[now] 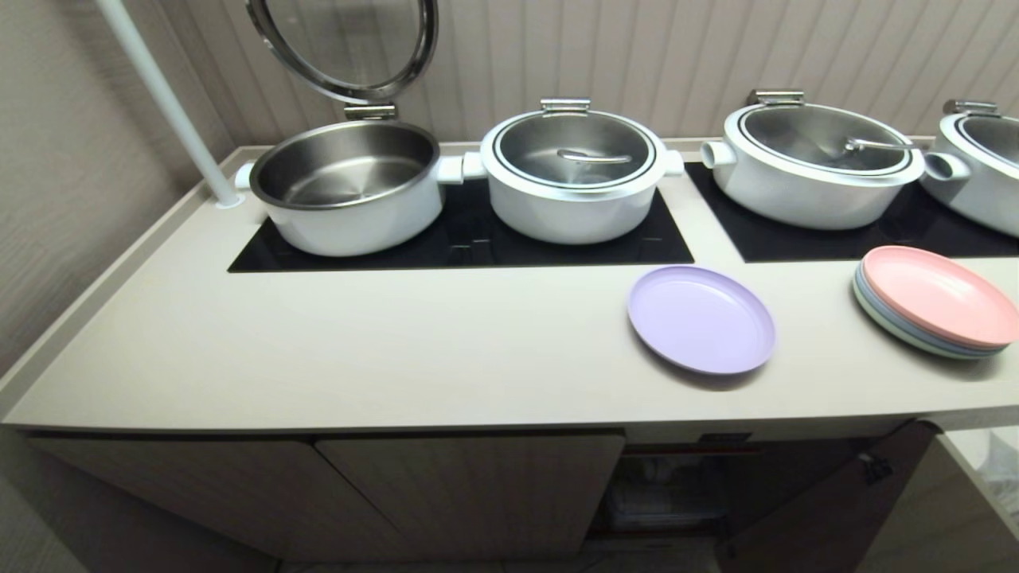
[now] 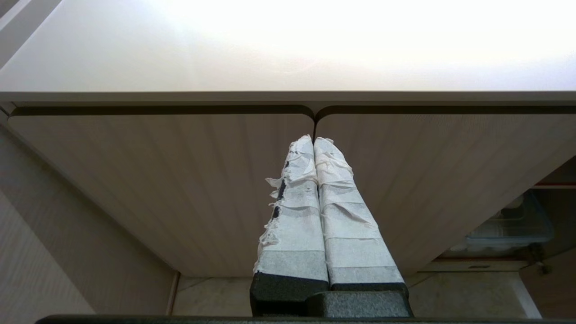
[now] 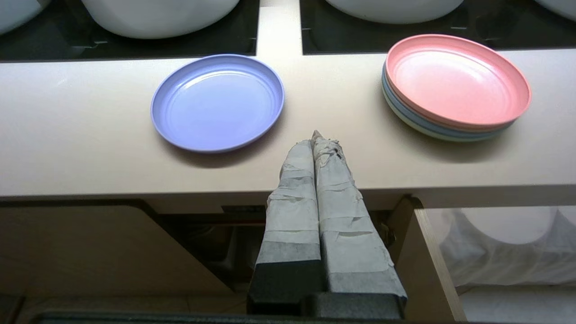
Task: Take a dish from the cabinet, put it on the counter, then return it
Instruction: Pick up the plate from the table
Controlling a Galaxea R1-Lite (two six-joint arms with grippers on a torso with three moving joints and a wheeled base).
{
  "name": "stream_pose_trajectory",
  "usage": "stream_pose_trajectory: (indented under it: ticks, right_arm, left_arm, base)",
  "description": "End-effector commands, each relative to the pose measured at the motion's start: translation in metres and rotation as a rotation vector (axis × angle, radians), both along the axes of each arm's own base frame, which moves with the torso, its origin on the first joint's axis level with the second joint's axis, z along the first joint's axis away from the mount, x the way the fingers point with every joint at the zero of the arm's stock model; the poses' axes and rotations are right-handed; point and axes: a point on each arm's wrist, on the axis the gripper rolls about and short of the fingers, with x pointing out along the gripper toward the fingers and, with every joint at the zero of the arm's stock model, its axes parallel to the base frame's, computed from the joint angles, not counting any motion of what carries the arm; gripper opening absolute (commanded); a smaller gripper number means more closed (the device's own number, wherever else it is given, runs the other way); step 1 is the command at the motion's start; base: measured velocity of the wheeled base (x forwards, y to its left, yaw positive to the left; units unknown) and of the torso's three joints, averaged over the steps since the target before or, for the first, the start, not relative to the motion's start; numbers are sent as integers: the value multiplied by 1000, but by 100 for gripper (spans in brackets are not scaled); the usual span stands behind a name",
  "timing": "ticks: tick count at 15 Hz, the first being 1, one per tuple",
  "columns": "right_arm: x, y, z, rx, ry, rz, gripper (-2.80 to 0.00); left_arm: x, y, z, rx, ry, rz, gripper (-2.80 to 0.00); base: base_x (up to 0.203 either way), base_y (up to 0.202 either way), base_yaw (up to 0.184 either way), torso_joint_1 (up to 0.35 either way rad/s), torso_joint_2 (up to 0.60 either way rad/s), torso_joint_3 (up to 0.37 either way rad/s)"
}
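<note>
The right gripper [image 3: 315, 137], its two fingers wrapped in wrinkled white tape over dark foam pads, is pressed closed with nothing between them. It hovers at the front edge of the counter [image 3: 90, 148], its tips over the bare surface between the two sets of plates. The left gripper [image 2: 313, 141], taped the same way with frayed edges, is likewise closed and empty, pointing at the seam between two closed doors of the cabinet [image 2: 180, 189], which are beige, finely ribbed vertically and round-cornered.

Further right, the cabinet stands open [image 1: 677, 493]: a dark recess with a shelf and a clear lidded container inside (its contents are too dim to make out), and one door [image 1: 836, 509] swung outward.

The counter is smooth, matte and beige. On it, at about ten o'clock from the right gripper's tips, lies the dish [image 3: 218, 101]: a round, shallow, lavender plastic plate with a low raised rim and faint concentric rings, lying flat and empty. At about two o'clock sits a stack of pastel plates [image 3: 454, 85], pink on top.

Beyond them, black glass panels [image 1: 470, 239] are set into the counter, carrying white round pots [image 1: 573, 179] with steel-rimmed glass lids; the leftmost pot [image 1: 346, 187] has its lid [image 1: 342, 48] raised, showing a brushed steel interior. A ribbed wall [image 1: 637, 56] runs behind.
</note>
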Motion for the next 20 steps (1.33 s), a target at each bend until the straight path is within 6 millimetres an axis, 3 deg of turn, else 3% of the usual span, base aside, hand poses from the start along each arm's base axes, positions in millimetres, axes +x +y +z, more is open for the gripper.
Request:
stream_pose_trajectory:
  ticks: [1, 7, 11, 20]
  right_arm:
    - [47, 4, 16, -11, 108, -3, -280]
    - [131, 10, 68, -14, 112, -49, -280]
    - [181, 15, 71, -11, 165, -50, -280]
    - [248, 22, 62, -8, 561, -56, -280]
  left_arm:
    - [0, 0, 0, 0, -1, 0, -280]
    - [0, 0, 0, 0, -1, 0, -280]
    - [0, 0, 0, 0, -1, 0, -280]
    - [0, 0, 0, 0, -1, 0, -280]
  base:
    - [0, 0, 0, 0, 0, 0]
    - [0, 0, 0, 0, 0, 0]
    - [0, 0, 0, 0, 0, 0]
    - [0, 0, 0, 0, 0, 0]
